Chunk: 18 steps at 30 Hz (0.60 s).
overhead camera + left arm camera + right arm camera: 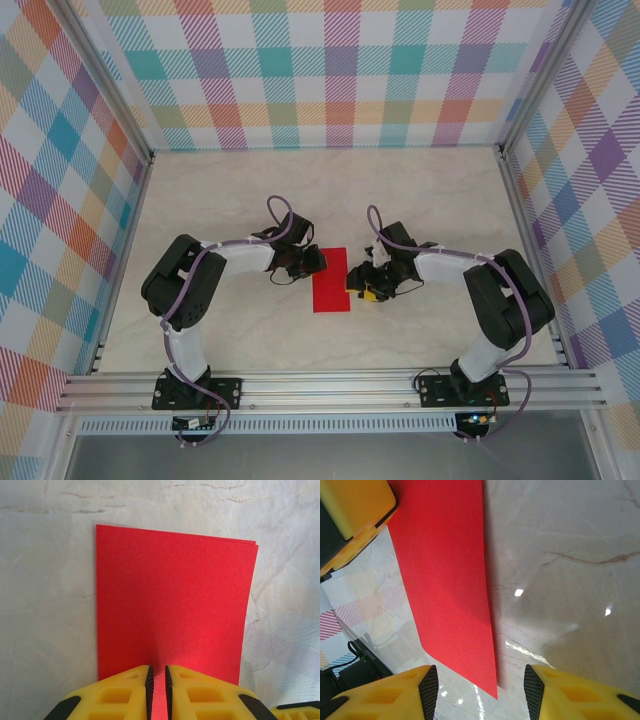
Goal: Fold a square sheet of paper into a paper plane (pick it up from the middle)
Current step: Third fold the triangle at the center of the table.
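Observation:
The square sheet of paper (332,280) is bright red and lies doubled over as an upright rectangle on the marble table, between the two arms. In the left wrist view the paper (175,605) shows two slightly offset layers at its far right corner. My left gripper (158,674) is shut on its near edge, a thin strip of red running up between the pads. My left gripper (318,262) is at the sheet's upper left. My right gripper (481,680) stands open, its jaws wide apart around the lower corner of the paper (445,580), touching nothing. My right gripper (358,285) is at the sheet's right edge.
Bare marble table (240,190) stretches round the sheet, walled by checked panels (330,70) at the back and sides. An aluminium rail (330,385) carries both arm bases along the near edge. A yellow finger of the left gripper (350,515) fills the upper left corner of the right wrist view.

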Tool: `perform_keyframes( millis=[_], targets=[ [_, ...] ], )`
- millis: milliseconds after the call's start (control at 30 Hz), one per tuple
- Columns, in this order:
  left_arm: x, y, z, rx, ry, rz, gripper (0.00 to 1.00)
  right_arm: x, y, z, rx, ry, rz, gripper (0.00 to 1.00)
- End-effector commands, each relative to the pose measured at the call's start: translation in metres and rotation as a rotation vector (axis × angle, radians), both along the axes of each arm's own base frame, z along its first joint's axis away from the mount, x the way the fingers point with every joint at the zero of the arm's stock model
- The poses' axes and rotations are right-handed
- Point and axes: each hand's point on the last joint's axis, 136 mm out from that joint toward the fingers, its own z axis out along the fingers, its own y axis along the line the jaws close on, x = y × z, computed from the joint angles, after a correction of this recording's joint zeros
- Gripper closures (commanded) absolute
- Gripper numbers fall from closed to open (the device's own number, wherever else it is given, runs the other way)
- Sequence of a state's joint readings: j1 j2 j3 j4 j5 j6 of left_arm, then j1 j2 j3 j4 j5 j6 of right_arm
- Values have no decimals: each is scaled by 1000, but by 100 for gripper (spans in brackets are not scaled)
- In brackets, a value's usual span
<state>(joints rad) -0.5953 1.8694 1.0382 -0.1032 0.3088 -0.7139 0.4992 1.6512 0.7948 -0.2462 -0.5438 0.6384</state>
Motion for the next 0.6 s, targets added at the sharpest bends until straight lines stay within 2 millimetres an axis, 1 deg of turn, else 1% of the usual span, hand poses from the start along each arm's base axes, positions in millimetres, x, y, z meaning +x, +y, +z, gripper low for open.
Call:
perform_keyframes(
  millis=[0,167,300,433,567],
  targets=[
    [-7,4,-15,46,21,-3,83,4,9,5,37,-26,37,48],
    [-6,4,-14,42,18,-2,83,4,10,3,44,-24,40,48],
    [-7,3,-13,37,13,-1,83,5,13,7,58,-24,40,48],
    [-8,4,-15,35,16,3,84,7,14,11,63,-34,35,47],
    [-11,5,-17,40,26,0,84,8,16,10,69,-29,34,47]
  ],
)
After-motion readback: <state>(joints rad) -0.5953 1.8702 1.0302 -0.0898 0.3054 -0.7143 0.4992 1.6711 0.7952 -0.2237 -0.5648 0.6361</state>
